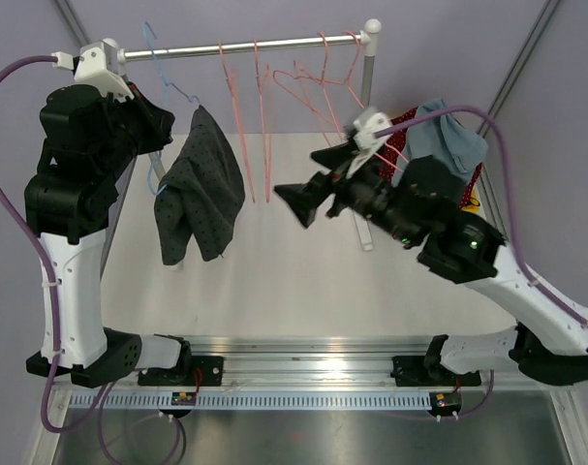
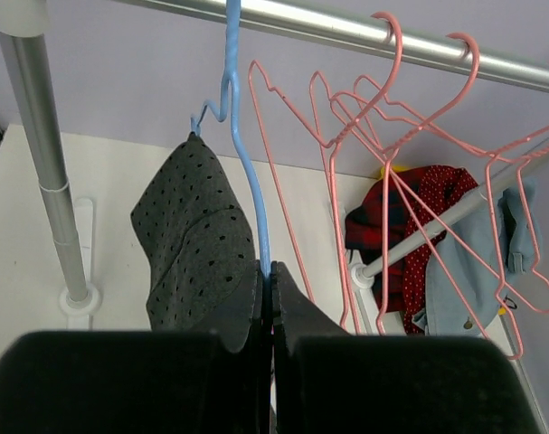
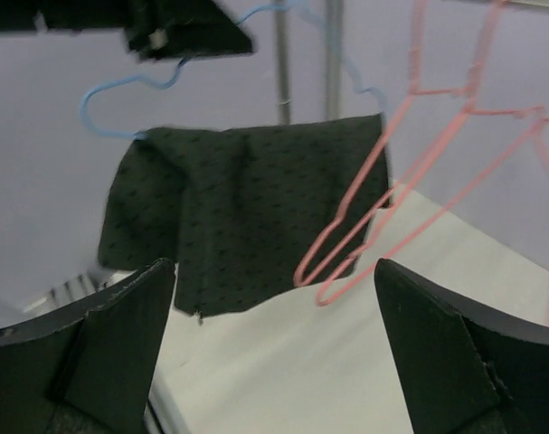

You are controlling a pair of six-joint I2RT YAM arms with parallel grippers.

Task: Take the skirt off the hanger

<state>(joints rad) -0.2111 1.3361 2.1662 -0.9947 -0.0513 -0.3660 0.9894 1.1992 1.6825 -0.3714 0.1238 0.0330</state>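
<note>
White table top (image 1: 294, 281), lavender walls, metal rail (image 2: 346, 27) across the back.

Left gripper (image 2: 267, 271): fingers are pressed together, with the wire of the blue hanger (image 2: 242, 163) pinched between them low on its arm. The skirt (image 2: 193, 244), dark grey and dotted, is draped over the hanger just beyond those fingers, bunched and hanging free below. The left arm is raised high, with the wrist pointed toward the rail.

Right gripper (image 1: 298, 179): fingers are spread wide and nothing is held. It is aimed across at the skirt and is well apart from it. A pink hanger (image 3: 392, 172) is seen between the right-hand finger and the cloth. The right arm is stretched out leftward over the table.

Beyond the left fingers more pink hangers (image 2: 392, 136) are clustered on the rail. Farther right a red garment (image 2: 419, 226) and a blue garment (image 2: 491, 271) are piled.

Step judged: hanger steadied, skirt next to be grabbed by the right gripper. A loose lower edge should be taken, clear of the pink wire. The cloth should be drawn down and sideways off the hanger, with the left pinch held firm so the hook is not swung off the rail.
</note>
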